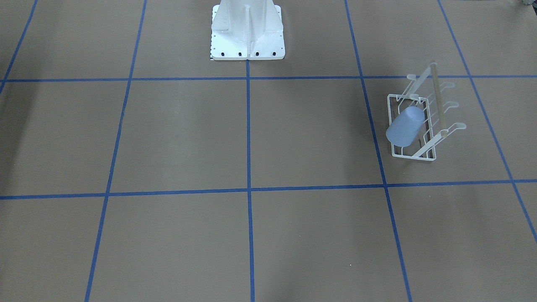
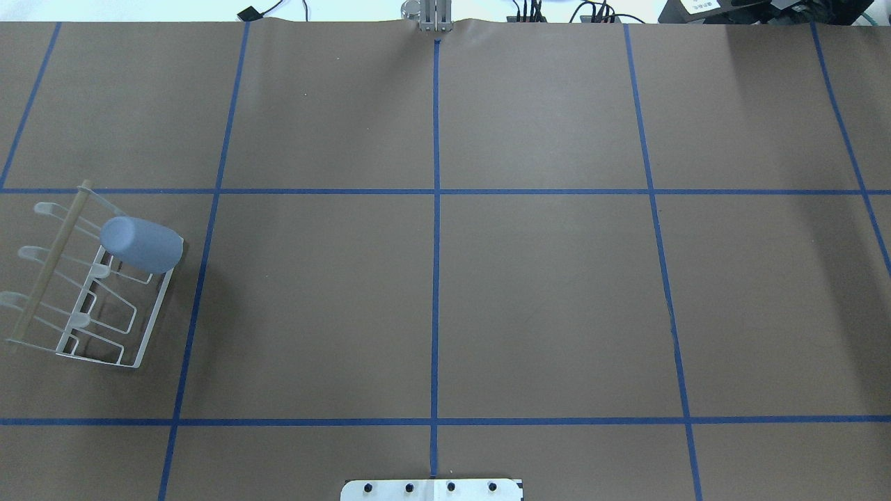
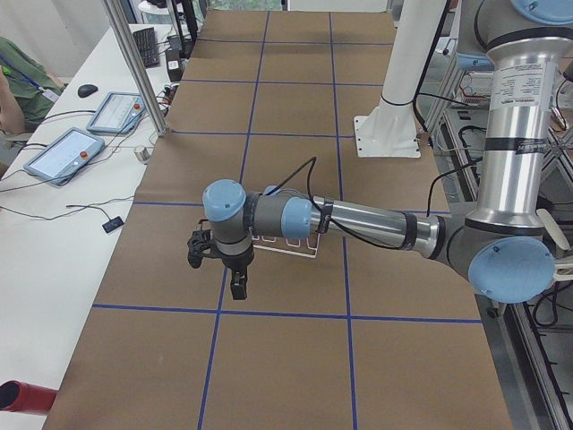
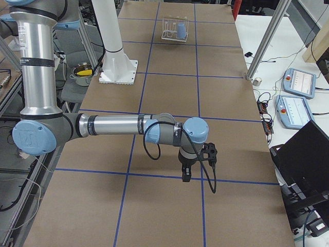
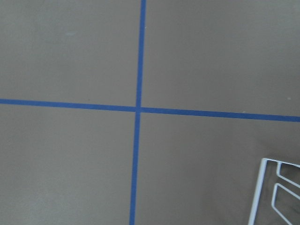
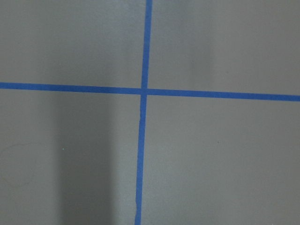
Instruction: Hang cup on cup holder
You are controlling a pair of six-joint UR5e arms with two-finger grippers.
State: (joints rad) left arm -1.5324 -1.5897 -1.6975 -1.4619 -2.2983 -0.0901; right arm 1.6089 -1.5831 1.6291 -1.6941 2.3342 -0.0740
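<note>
Along the counter's left edge, about midway between the robot's side and the far side, the pale blue cup [image 2: 143,245] sits on the white wire cup holder [image 2: 150,327]. It lies tilted at the rack's far end. Its closed bottom looks raised toward the beige wooden bar [image 2: 49,268], and its rim is low by the base frame's long side that faces the counter's middle. Most likely it is slipped over one of the slanted prongs [image 2: 28,252]. The prong inside it is hidden.

By my reading the hanging is done, and what remains is to leave it undisturbed. Any withdrawal should go up and away from the rack, because a light wire frame would shift or tip at a brush.

No contents can be made out in the cup, and with its mouth sloping down it could hold little. The rack carries only this one tumbler, and its other prongs are bare.

The left claw [image 3: 237,292] hangs pointing down over the brown counter [image 2: 543,299], near the rack but not touching it. The right claw [image 4: 185,176] hangs likewise, well apart toward the right end. Only side views show them, so I cannot tell whether either claw's fingers are apart or together.
</note>
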